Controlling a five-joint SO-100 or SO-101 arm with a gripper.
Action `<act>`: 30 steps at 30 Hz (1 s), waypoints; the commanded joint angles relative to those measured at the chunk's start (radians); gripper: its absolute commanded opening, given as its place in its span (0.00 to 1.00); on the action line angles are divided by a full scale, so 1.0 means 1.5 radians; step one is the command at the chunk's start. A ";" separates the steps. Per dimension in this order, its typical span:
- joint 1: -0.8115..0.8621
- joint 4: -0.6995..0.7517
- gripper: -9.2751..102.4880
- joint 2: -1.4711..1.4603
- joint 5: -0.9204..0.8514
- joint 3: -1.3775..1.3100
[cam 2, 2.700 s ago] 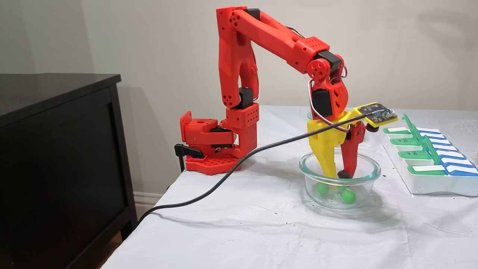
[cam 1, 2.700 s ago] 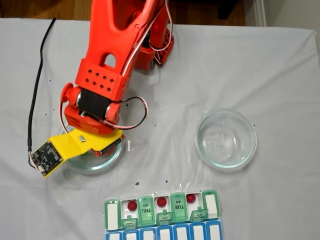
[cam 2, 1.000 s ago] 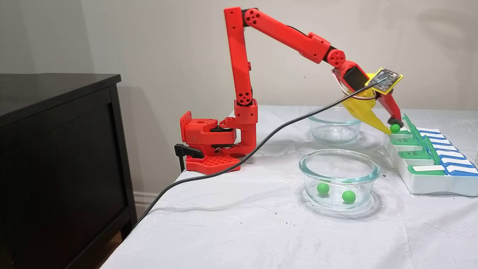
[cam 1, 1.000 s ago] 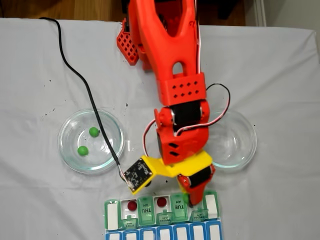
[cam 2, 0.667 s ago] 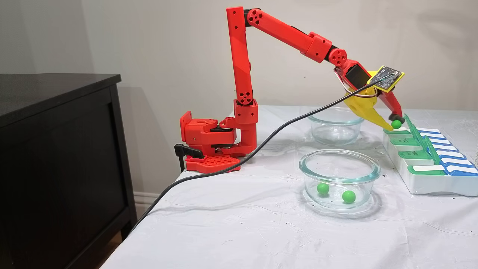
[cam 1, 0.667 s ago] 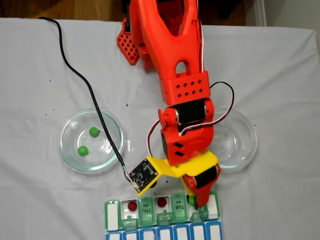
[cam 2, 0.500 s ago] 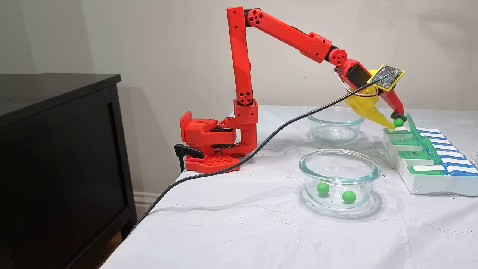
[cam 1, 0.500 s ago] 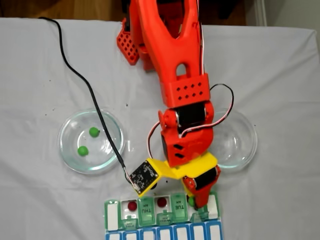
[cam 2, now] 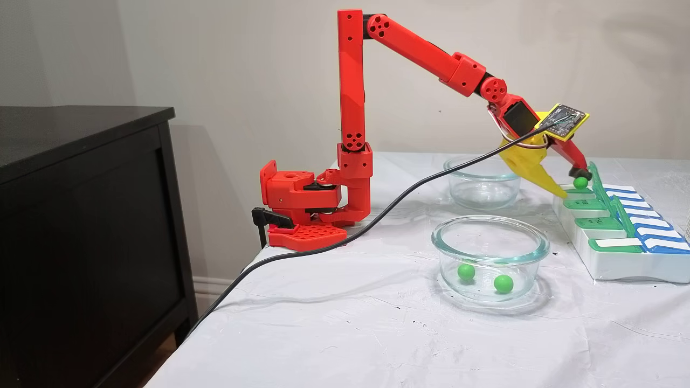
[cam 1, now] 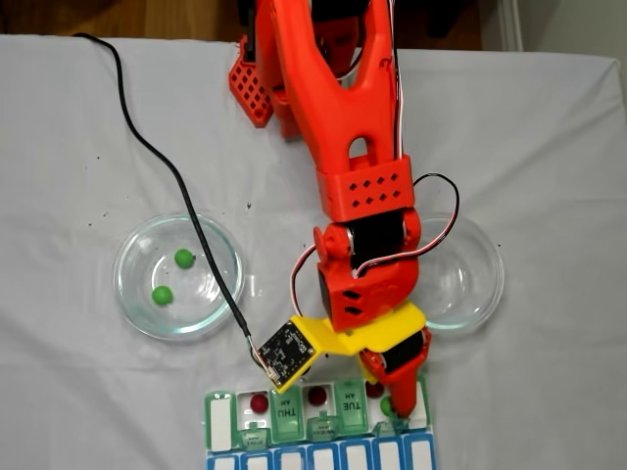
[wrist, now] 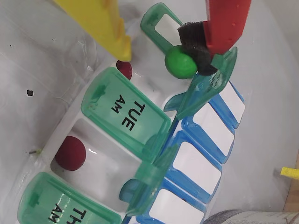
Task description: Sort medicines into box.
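My gripper (wrist: 159, 49) hangs open over the right end of the box (wrist: 126, 112), yellow finger on the left and red finger on the right in the wrist view. One green ball (wrist: 181, 61) touches the black pad (wrist: 194, 39) of the red finger, clear of the yellow finger, beside an upright lid. From the side, this ball (cam 2: 580, 182) sits just above the box (cam 2: 620, 258) under the gripper (cam 2: 571, 184). Red balls (wrist: 70, 152) (wrist: 124, 69) lie in open cells. From above, the gripper (cam 1: 390, 394) covers part of the box (cam 1: 348, 403). Two green balls (cam 1: 183, 258) (cam 1: 162, 294) lie in the left glass dish (cam 1: 120, 279).
An empty glass dish (cam 1: 485, 284) stands right of the arm in the top-down fixed view. A black cable (cam 1: 176, 186) runs across the left dish to the camera board on the wrist. A black cabinet (cam 2: 81, 215) stands off the table's left edge.
The arm has reached a little further over the box. The jaws have parted: the green ball, pinched earlier, now touches only the red finger's pad.
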 commanded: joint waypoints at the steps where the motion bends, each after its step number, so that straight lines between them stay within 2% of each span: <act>1: -0.002 0.009 0.30 0.049 -0.006 -0.063; 7: 0.002 0.022 0.26 0.064 -0.010 -0.063; 11: 0.017 0.056 0.11 0.092 -0.026 -0.079; 12: 0.024 0.083 0.08 0.104 -0.029 -0.089; 18: 0.083 0.305 0.08 0.186 -0.058 -0.189; 24: 0.180 0.570 0.08 0.196 -0.202 -0.323; 26: 0.230 0.617 0.08 0.190 -0.233 -0.358; 30: 0.315 0.693 0.08 0.182 -0.395 -0.369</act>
